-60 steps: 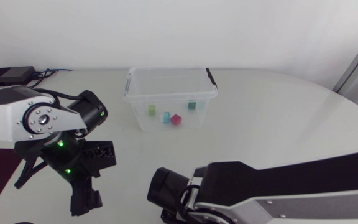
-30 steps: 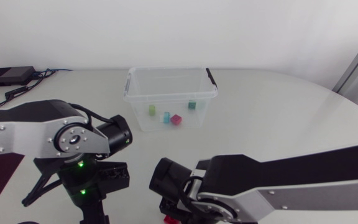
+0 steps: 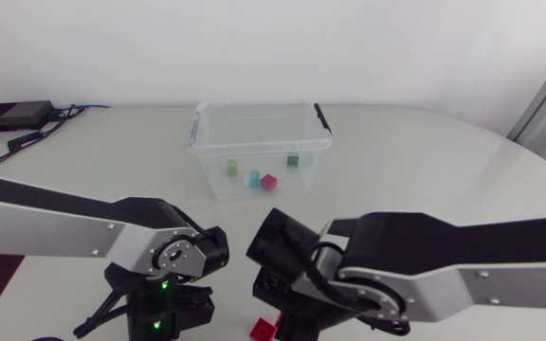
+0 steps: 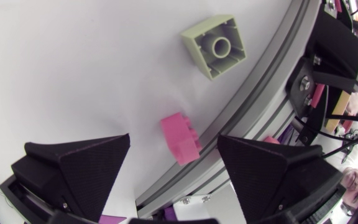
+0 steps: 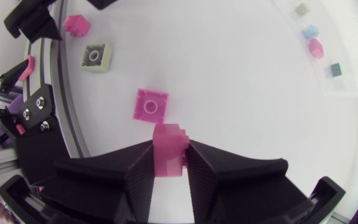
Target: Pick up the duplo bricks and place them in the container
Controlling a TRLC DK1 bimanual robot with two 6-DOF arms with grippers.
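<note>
The white table point(image 3: 425, 161) carries a black box point(image 3: 12, 116) at its far left corner. The clear container point(image 3: 259, 142) stands at centre rear and holds four small bricks point(image 3: 269, 182).

The left arm point(image 3: 64, 232) comes in low from the left. The left gripper point(image 4: 174, 140) points down near the front edge with its fingers spread wide, gripping nothing. A pink brick point(image 4: 180, 138) lies between them, touching neither. A pale green brick point(image 4: 215, 46) lies ahead, hollow side up.

The right arm point(image 3: 463, 265) comes in from the right. The right gripper point(image 5: 168, 158) is clamped on a second pink brick point(image 5: 168, 144). A third pink brick point(image 5: 150, 104) lies just ahead.
</note>
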